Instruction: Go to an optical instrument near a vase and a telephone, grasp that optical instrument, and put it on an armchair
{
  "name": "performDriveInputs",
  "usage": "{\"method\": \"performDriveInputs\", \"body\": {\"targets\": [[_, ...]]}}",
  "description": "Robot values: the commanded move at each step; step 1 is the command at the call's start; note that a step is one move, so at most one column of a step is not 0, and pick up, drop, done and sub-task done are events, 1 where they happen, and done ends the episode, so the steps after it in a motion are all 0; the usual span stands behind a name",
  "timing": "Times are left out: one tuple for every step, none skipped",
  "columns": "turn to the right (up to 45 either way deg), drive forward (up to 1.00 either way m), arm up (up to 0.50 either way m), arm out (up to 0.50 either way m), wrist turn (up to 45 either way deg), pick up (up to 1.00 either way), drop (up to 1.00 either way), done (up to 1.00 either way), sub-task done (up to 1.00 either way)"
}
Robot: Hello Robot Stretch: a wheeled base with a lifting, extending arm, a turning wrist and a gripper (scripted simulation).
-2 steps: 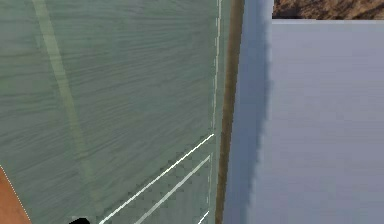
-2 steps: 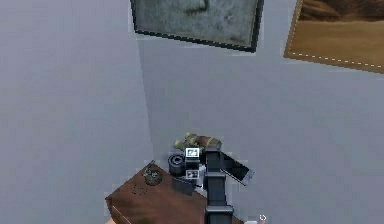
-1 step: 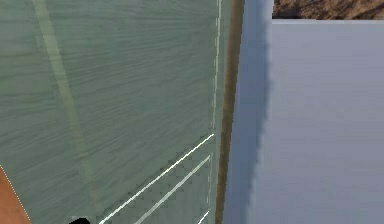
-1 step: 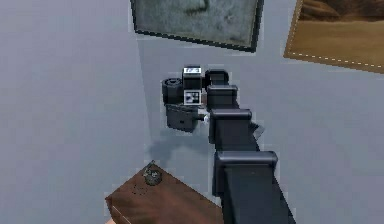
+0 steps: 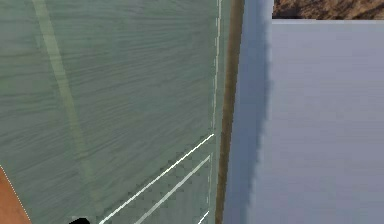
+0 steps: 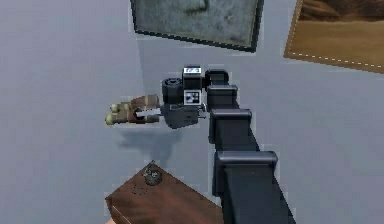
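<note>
Gripper holds a lumpy olive-tan object (hanging clear of the brown wooden tabletop)

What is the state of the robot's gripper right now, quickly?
Gripper: holds a small olive-brown object in the air, clear of the wooden table; its finger state cannot be told.

olive-brown object at gripper tip

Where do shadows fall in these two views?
Forward view: a soft grey band darkens the pale wall beside the door. Arm side view: a faint shadow lies on the wall below the end effector and the brownish thing at its far end.
</note>
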Motion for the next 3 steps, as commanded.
{"method": "performDriveInputs", "body": {"targets": [[0.0,0.00,0.00,0.00,-45.0,0.00,0.00,0.00,0.00],[0.0,0.00,0.00,0.00,-45.0,0.00,0.00,0.00,0.00],[0.0,0.00,0.00,0.00,-15.0,0.00,0.00,0.00,0.00]]}}
